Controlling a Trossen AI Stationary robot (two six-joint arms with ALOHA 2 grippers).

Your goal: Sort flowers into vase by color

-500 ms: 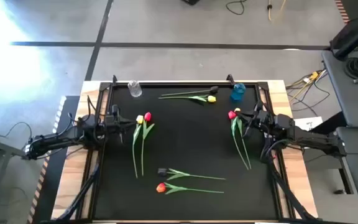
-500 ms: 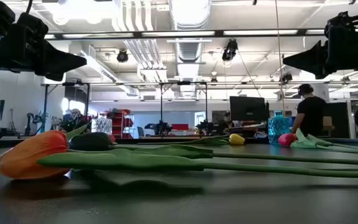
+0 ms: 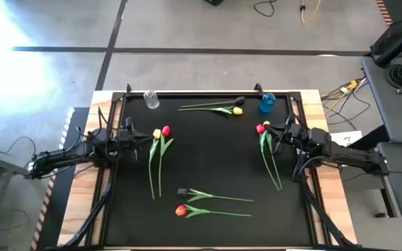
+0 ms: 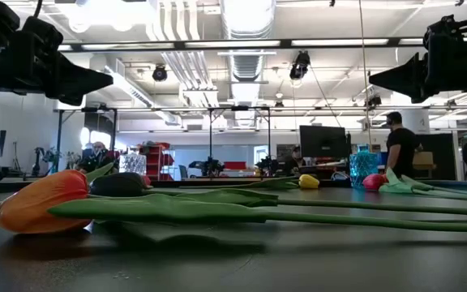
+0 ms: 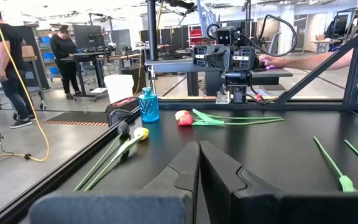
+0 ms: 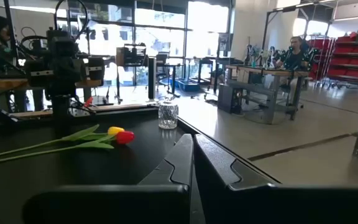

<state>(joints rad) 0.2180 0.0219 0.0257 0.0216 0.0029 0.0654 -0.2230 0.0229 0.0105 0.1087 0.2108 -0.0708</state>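
Step in hand: none begun. You have every flower lying loose on the black counter (image 3: 208,167) and nothing in either vase.

- Left hand (image 3: 135,139): fingers pressed together, holding nothing, just outside the yellow and red pair.
- Right hand (image 3: 274,132): fingers pressed together, holding nothing, touching or just beside the red and orange pair on its own side; contact cannot be told.
- Yellow and red pair (image 3: 160,132): heads near the left hand, stems running toward the near edge of the counter.
- Red and orange pair (image 3: 262,127): heads at the right hand, just in front of the blue vase.
- Yellow tulip (image 3: 238,110) with a near-black one (image 3: 240,101): beside the blue vase, toward the clear one.
- Orange tulip (image 3: 180,210) and a second near-black one (image 3: 182,192): well apart from the blue vase, at the near edge.
- Blue vase (image 3: 267,103): far right corner, upright.
- Clear vase (image 3: 151,100): far left, well apart from the blue vase.

Next move, as a judgement: you must open a hand first, then lower it over one thin stem only; paired stems lie close, so taking two is the risk.
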